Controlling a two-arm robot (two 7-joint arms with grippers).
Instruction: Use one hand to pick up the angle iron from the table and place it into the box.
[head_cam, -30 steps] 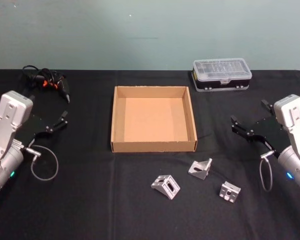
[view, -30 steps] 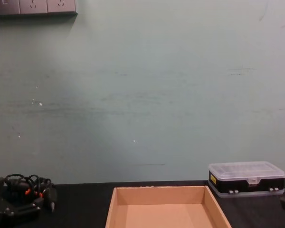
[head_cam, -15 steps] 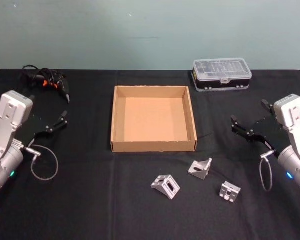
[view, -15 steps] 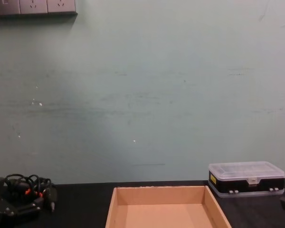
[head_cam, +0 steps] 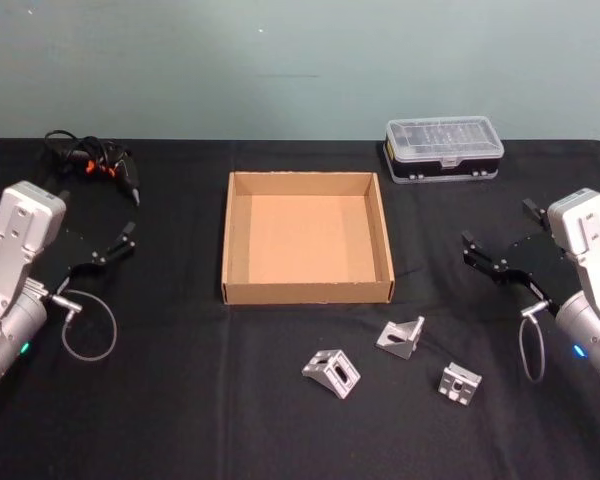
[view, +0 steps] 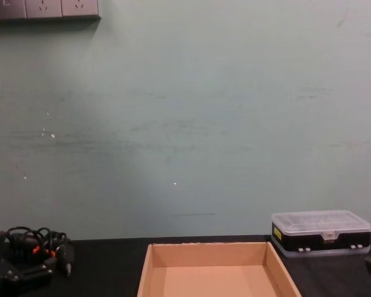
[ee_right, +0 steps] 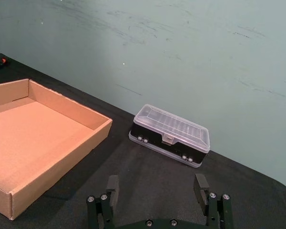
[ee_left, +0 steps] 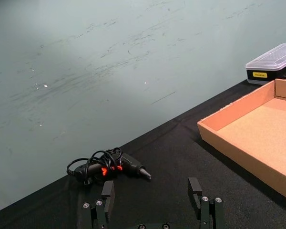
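Observation:
Three silver angle irons lie on the black table [head_cam: 180, 400] in front of the box: one [head_cam: 331, 372] at the left, one [head_cam: 401, 337] in the middle, one [head_cam: 460, 383] at the right. The tan cardboard box [head_cam: 307, 292] sits mid-table with nothing inside; its wall also shows in the left wrist view [ee_left: 238, 153] and the right wrist view [ee_right: 57, 171]. My left gripper [head_cam: 97, 213] hovers open at the table's left, well away from the irons; its fingers [ee_left: 107, 191] stand wide apart. At the table's right, my right gripper [head_cam: 498, 224] is open too, fingers [ee_right: 200, 182] holding nothing.
A clear-lidded black organiser case [head_cam: 443, 149] stands at the back right, beyond the box. A black and orange corded tool [head_cam: 92, 162] lies at the back left near the left gripper. Bare tabletop surrounds the angle irons.

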